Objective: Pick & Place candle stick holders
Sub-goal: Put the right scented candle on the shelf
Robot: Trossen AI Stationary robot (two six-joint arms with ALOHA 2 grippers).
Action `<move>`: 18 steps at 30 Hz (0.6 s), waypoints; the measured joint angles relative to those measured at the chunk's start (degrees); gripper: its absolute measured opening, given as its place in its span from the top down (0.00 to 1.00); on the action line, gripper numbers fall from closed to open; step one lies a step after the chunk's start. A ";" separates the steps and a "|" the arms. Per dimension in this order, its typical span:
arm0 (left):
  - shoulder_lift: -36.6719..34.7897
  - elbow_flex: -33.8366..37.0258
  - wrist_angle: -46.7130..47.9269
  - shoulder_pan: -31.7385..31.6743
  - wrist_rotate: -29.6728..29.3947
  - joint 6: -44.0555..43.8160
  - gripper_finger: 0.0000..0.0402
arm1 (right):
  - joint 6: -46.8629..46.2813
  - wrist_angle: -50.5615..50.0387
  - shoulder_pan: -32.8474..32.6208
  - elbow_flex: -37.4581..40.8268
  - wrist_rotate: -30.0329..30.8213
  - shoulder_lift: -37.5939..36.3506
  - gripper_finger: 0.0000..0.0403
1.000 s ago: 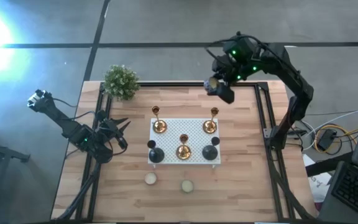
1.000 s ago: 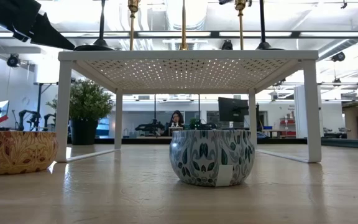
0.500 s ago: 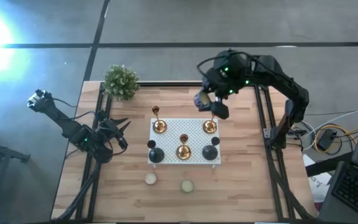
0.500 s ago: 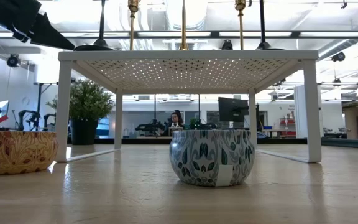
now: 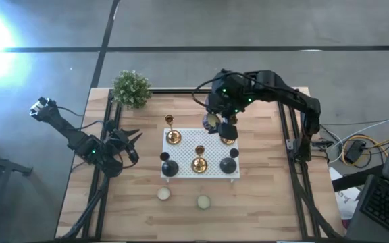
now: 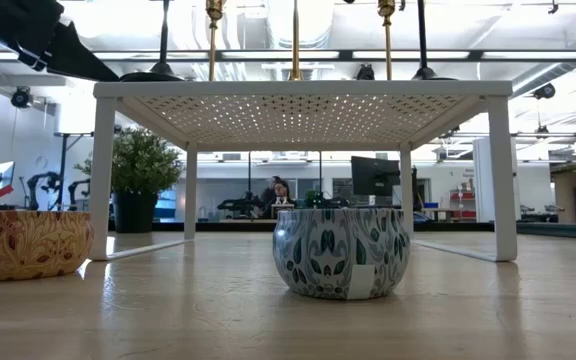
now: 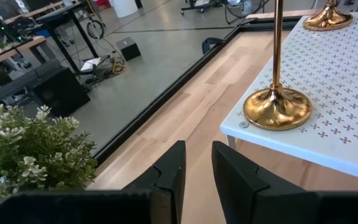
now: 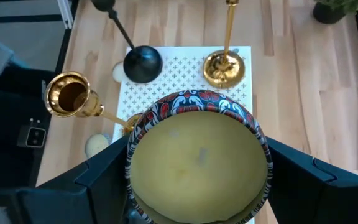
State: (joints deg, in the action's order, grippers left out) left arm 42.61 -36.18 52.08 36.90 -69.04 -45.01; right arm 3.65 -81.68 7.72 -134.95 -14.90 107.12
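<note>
Three brass candle stick holders (image 5: 198, 160) stand on the white perforated stand (image 5: 184, 148) mid-tabletop; I hold my right gripper (image 5: 216, 122) above its far edge, jaws grasping a candle tin (image 8: 197, 163), ready to seat it.

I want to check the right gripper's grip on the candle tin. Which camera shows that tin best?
The right wrist view: the candle tin fills it, patterned rim and pale wax clear, between the right gripper's fingers. The high view shows it only as a small round thing above the white stand. The low and left wrist views miss it.
</note>
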 joint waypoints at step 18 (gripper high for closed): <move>0.02 0.00 0.68 -0.01 0.39 0.23 0.79 | 3.50 -5.37 -1.09 0.17 0.23 5.91 0.29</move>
State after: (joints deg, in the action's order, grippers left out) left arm 42.63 -36.18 52.76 36.89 -68.65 -44.78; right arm 7.15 -87.05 6.63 -134.78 -14.66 113.04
